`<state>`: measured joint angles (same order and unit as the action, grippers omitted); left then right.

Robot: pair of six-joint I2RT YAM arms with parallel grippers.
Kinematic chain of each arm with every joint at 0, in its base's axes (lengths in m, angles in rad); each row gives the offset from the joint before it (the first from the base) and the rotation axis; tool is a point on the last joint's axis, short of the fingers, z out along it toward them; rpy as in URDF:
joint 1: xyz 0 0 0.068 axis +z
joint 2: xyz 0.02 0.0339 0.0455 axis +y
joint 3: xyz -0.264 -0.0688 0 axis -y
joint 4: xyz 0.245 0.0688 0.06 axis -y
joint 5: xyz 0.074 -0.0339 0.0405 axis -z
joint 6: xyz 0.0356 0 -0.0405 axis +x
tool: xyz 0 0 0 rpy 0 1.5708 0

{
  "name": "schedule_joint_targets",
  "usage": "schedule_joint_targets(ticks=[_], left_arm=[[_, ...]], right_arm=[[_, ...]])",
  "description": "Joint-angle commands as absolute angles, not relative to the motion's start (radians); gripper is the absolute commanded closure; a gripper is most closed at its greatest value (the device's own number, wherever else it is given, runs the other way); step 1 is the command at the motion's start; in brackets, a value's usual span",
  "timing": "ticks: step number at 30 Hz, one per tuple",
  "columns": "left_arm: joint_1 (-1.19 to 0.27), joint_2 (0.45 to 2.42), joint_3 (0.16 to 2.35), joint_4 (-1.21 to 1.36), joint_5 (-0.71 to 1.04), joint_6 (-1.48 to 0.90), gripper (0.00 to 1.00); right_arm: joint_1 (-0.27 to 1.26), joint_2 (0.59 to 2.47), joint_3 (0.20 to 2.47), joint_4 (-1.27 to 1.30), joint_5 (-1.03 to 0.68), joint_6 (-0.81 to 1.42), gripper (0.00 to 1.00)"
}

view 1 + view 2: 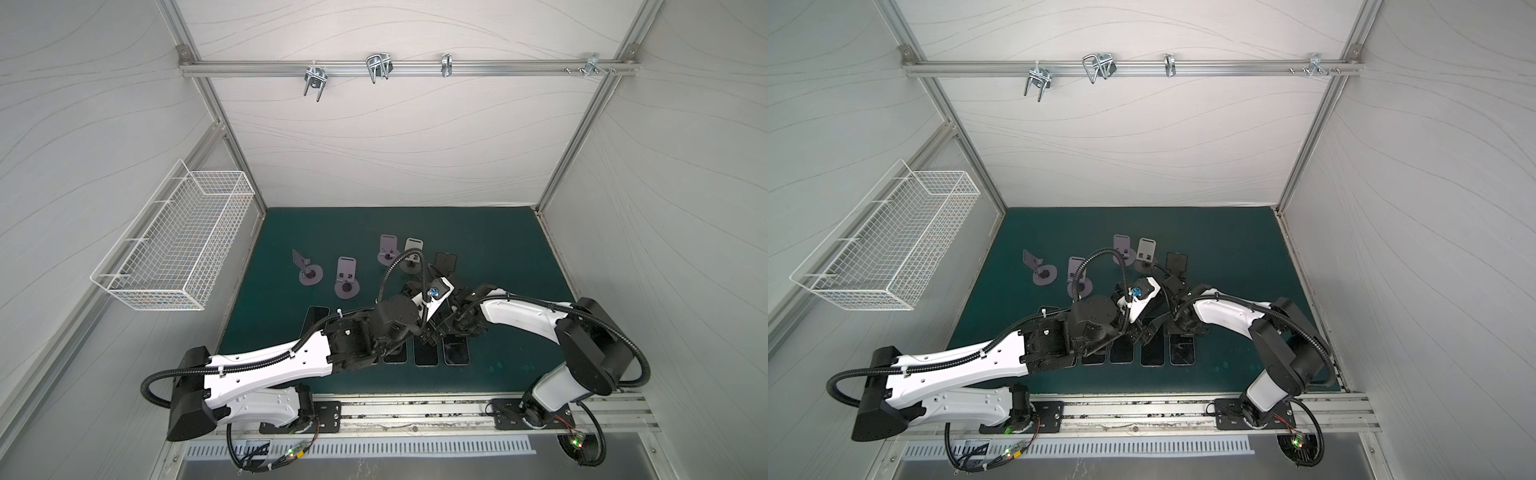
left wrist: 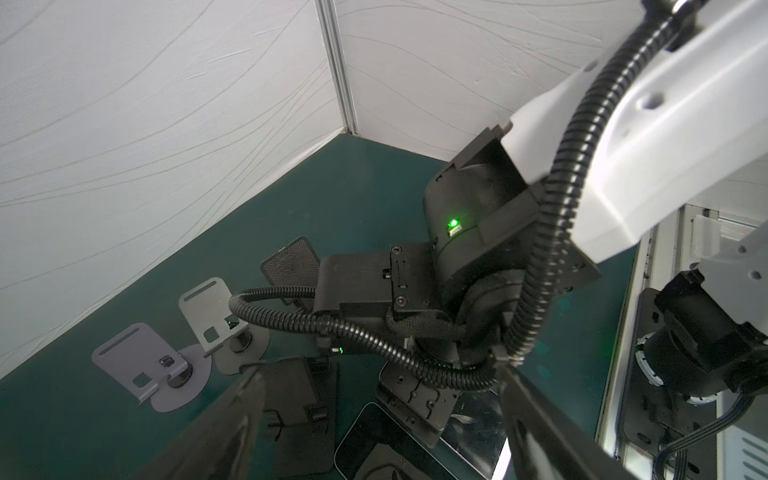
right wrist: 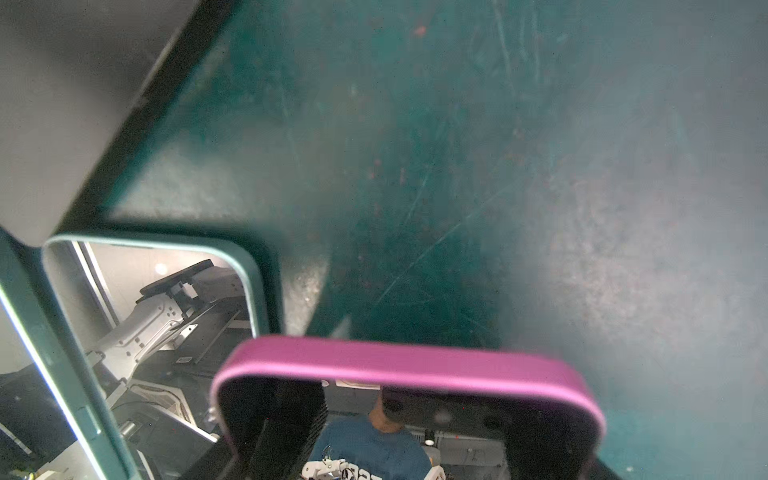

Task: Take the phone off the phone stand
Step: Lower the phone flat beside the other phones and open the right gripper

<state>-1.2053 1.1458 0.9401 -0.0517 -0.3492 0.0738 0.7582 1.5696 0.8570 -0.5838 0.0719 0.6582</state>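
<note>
Right gripper (image 3: pixel 415 395) holding pink-cased phone (image 3: pixel 395 361); pink shows in wrist view only. Left gripper (image 2: pixel 378 374) spread wide.

A basket (image 1: pixel 174 249) and hooks (image 1: pixel 378 68)
The white wire basket hangs on the left wall (image 1: pixel 83 124); the metal hooks line the far rail (image 1: pixel 249 68).

Found bright and evenly lit from overhead in both top views, with only soft, faint shadows on the green mat (image 1: pixel 498 249) under the arms. Noted wide-angle stretching toward the corners. Left wrist view: sharp at mid-distance, dim low down, with glare off a flat phone screen (image 2: pixel 473 424) and flare around the green indicator lamp (image 2: pixel 454 224). Right wrist view: hazy, mat blurred and washed pale at one side, pink-cased phone (image 3: pixel 407 361) soft.
</note>
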Motion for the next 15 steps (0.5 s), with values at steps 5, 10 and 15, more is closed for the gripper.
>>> schedule_joint_targets(ticks=[5, 10, 15], left_arm=[[-1.208, 1.119, 0.944, -0.004, -0.401, 0.076, 0.11], [-1.208, 1.117, 0.946, -0.005, -0.425, 0.083, 0.11], [-1.208, 1.108, 0.939, 0.001, -0.442, 0.087, 0.11]], right_arm=[[0.761, 1.563, 0.84, -0.611, 0.11, 0.665, 0.23], [0.76, 1.551, 0.832, -0.616, 0.116, 0.657, 0.15], [0.76, 1.525, 0.821, -0.618, 0.115, 0.656, 0.14]])
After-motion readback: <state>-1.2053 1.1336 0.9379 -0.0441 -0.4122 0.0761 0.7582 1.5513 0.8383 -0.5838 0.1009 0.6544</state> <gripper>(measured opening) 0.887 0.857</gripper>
